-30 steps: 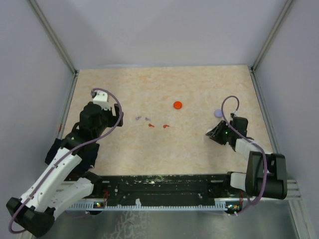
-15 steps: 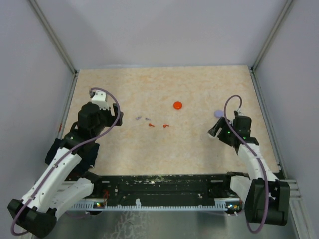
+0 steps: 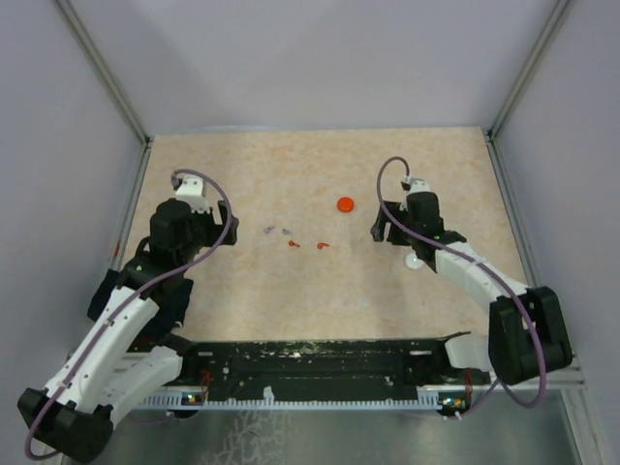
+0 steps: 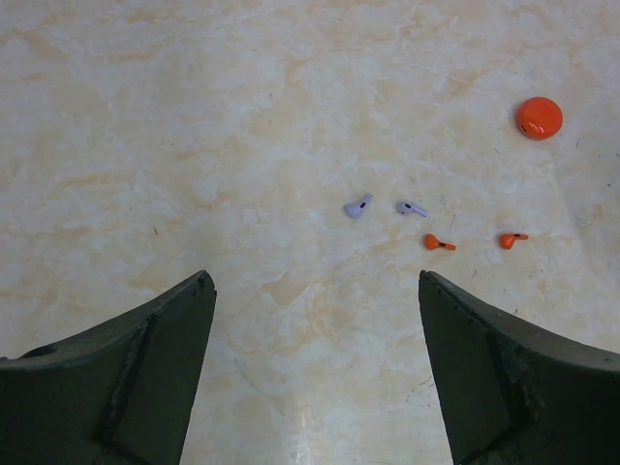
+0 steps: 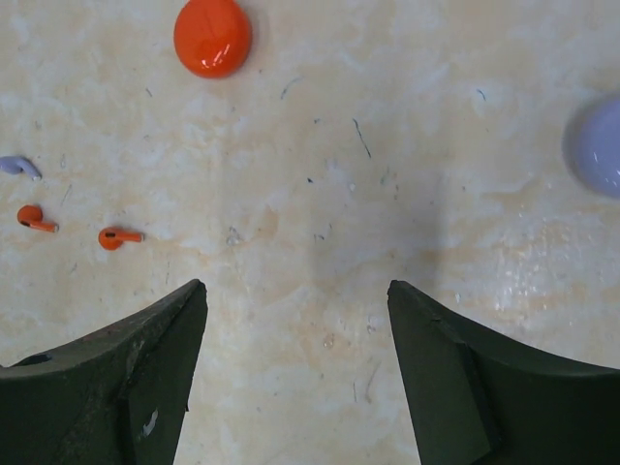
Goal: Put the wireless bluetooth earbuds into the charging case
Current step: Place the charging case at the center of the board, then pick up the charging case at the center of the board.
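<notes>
Left of the red disc, two purple earbuds and two red earbuds lie loose on the table; my left gripper and right gripper gape wide, empty.

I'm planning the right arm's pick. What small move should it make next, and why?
Probably shift the right gripper left and lower it over the red disc. Its jaws stand open and empty, and that disc lies loose to its left.
</notes>
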Robot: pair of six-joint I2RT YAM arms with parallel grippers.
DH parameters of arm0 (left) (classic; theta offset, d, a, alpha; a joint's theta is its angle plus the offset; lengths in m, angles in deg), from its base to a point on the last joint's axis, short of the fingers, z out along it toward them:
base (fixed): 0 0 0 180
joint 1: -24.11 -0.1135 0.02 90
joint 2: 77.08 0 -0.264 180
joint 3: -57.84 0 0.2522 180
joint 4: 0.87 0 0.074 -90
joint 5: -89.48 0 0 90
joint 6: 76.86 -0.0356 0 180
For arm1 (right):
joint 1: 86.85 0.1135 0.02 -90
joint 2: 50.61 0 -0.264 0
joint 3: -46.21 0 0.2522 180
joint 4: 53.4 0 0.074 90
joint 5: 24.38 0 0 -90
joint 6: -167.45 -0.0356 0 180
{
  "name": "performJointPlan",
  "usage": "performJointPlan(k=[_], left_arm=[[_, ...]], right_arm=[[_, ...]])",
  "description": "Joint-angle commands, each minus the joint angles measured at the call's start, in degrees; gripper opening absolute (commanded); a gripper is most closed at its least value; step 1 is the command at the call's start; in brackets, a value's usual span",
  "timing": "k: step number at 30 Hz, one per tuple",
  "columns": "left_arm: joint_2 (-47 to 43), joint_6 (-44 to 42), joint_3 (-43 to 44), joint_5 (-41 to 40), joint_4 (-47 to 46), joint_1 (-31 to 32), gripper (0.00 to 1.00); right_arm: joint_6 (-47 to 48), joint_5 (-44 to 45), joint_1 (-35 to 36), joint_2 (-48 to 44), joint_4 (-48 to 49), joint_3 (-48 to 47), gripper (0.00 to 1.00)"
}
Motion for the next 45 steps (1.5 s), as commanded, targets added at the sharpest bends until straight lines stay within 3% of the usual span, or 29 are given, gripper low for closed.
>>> performJointPlan(k=[1,10,22,37,45], left_arm=[[-0.21,0.58,-0.45,1.20,-1.23,-1.20,0.91],[0.04,1.02,-0.60,1.73,-1.22,-2.60,0.98],[0.66,1.33,-0.78,3.90,-1.48,-4.32,1.00],[1.19,1.55,-0.96,6.46,-1.83,-5.51,1.00],[1.35,1.48,-1.10,8.99,-2.17,-5.76,1.00]], right_arm=[[4.81,5.18,4.37,7.07,10.07,-6.55,0.75],[9.12,10.10,9.38,24.59,17.43,-18.05,0.75],[11.38,12.83,11.82,41.38,15.11,-32.21,0.70],[13.17,13.99,12.68,47.14,11.23,-35.95,0.60],[14.91,12.94,12.94,44.41,11.31,-33.53,0.50]])
